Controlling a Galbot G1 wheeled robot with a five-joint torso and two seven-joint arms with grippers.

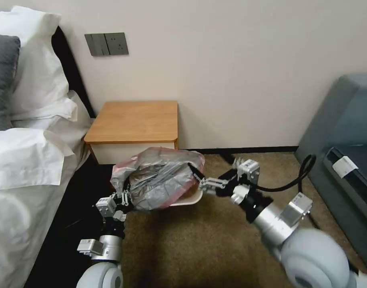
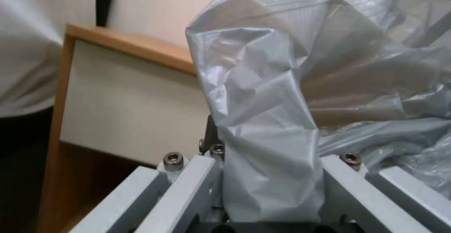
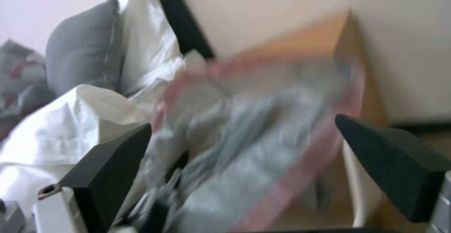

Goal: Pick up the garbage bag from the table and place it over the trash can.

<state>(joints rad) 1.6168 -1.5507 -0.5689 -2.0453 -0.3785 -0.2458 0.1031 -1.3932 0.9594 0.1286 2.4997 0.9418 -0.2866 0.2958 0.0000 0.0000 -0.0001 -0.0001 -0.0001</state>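
Observation:
The garbage bag (image 1: pixel 159 180), crinkly grey plastic with a pinkish-red rim band, is spread open over the trash can (image 1: pixel 194 198), of which a strip of cream rim shows at the right. The can stands on the carpet just in front of the table (image 1: pixel 135 120), whose wooden top is bare. My left gripper (image 1: pixel 125 197) is shut on the bag's near-left edge; the left wrist view shows the garbage bag (image 2: pixel 263 95) pinched in that left gripper (image 2: pixel 270 190). At the bag's right side my right gripper (image 1: pixel 197 178) is open, its fingers (image 3: pixel 117 162) spread wide before the blurred garbage bag (image 3: pixel 253 131) and the trash can (image 3: pixel 357 176).
A bed with white pillows (image 1: pixel 27 132) and a grey cushion lies close on the left. A grey sofa (image 1: pixel 343 132) stands at the right. Brown carpet (image 1: pixel 199 244) stretches between them, and wall sockets (image 1: pixel 106 44) sit above the table.

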